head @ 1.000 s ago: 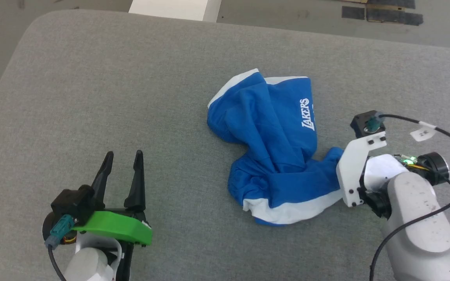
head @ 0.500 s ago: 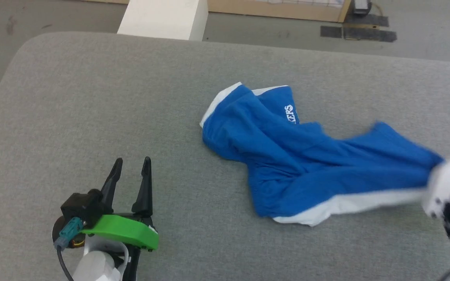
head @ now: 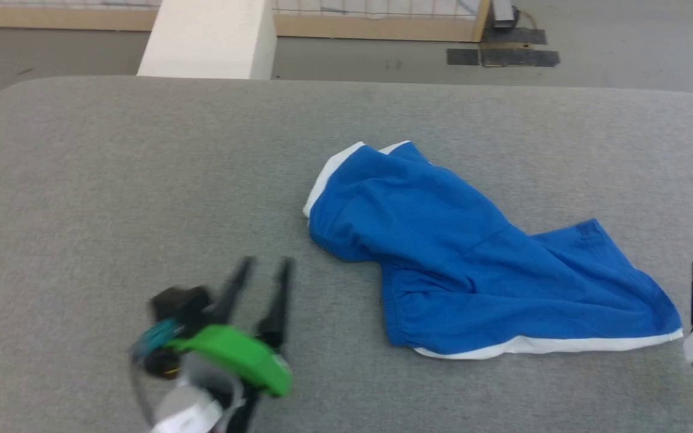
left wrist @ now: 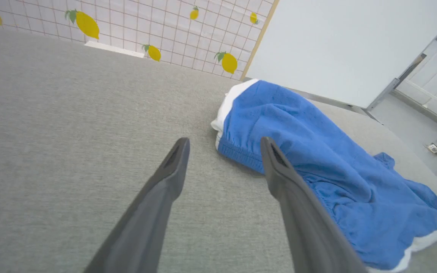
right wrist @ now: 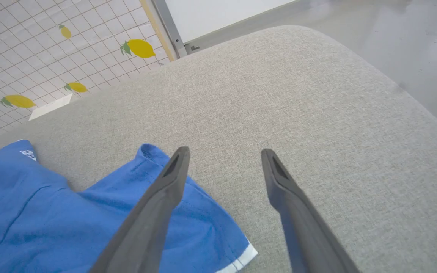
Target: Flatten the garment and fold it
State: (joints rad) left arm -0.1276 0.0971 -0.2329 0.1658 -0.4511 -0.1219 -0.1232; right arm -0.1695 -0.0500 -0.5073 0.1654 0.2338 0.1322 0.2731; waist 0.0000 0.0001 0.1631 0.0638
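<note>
Blue shorts (head: 473, 264) lie half spread on the surface (head: 112, 180), waistband bunched just ahead of your left hand (left wrist: 224, 140), hem corner beside your right hand (right wrist: 224, 151); both hands hang released and empty, placed, I judge, to pinch those ends and flatten

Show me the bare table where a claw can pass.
Widest free patch: table left of the shorts, beyond the left claw. Also bare: the strip between shorts and far edge, and the corner ahead of the right claw. Crowded: centre-right, where the shorts lie.
</note>
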